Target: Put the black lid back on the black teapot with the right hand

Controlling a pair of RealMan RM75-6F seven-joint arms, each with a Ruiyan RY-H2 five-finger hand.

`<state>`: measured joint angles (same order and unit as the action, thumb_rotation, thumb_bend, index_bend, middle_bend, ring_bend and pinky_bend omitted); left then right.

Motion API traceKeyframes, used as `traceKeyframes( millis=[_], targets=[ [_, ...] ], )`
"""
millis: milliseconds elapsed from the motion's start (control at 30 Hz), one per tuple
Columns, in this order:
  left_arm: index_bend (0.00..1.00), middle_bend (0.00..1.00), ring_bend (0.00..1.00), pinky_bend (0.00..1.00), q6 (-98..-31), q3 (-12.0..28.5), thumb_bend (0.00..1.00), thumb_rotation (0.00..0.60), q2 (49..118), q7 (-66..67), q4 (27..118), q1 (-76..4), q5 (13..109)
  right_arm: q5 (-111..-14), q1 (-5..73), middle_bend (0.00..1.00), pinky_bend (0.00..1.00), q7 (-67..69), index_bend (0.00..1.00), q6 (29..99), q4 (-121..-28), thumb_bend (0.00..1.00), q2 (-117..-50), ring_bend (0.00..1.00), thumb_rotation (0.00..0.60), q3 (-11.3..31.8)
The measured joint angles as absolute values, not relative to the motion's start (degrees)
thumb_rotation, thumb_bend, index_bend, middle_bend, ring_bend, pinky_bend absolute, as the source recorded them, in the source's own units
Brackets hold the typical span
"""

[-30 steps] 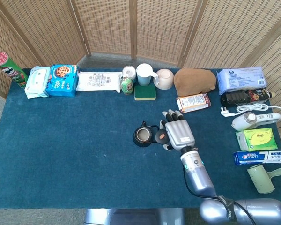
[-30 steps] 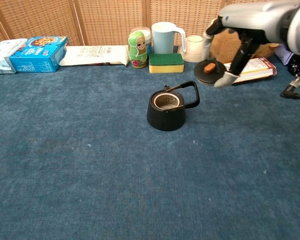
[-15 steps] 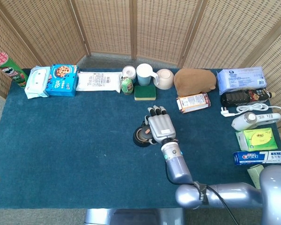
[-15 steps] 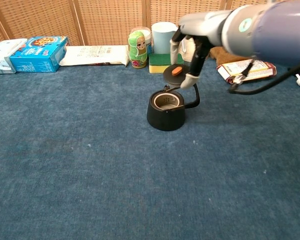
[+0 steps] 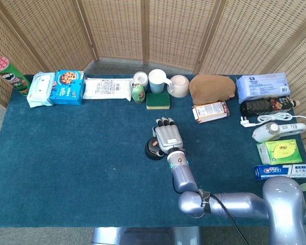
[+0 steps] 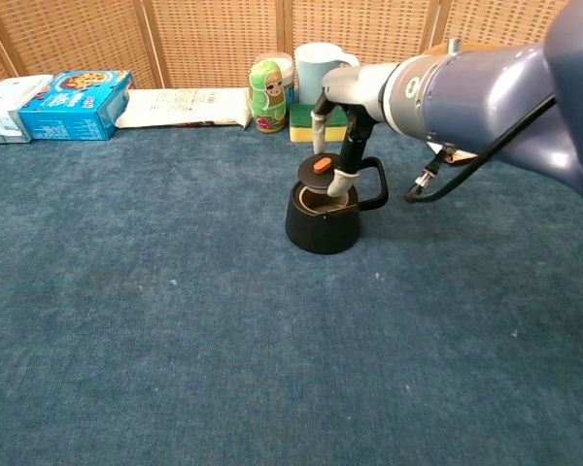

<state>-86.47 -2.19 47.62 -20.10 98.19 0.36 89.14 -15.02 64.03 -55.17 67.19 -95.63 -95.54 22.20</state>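
Note:
The black teapot [image 6: 323, 223] stands mid-table with its handle toward the right; in the head view only its left edge [image 5: 150, 148] shows beside my hand. My right hand [image 6: 336, 134] [image 5: 167, 138] hangs right over the pot's mouth and holds the black lid [image 6: 317, 171] with the orange knob. The lid is tilted just above the opening, its lower edge close to the rim; whether it touches the rim is unclear. My left hand is in neither view.
Along the back stand a green nesting doll [image 6: 265, 96], a pale blue mug [image 6: 318, 71], a green-yellow sponge [image 6: 323, 120] and a blue biscuit box [image 6: 74, 102]. Boxes, a plug and toothpaste [image 5: 284, 171] lie at the right in the head view.
My right hand has carried the lid leftward and down, from right of the teapot to just over its opening. The teapot has stayed put.

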Motion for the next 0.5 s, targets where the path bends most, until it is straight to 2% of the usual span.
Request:
traceKeyframes(
  millis=[500],
  targets=[
    [0.00, 0.00, 0.00, 0.06, -85.93, -2.17, 0.13, 0.600, 47.62, -19.63, 98.53, 0.22, 88.82, -13.73, 65.16, 0.13, 0.00, -53.59, 0.43, 65.65, -93.00, 0.24, -96.35, 0.08, 0.600, 20.67]
  ],
)
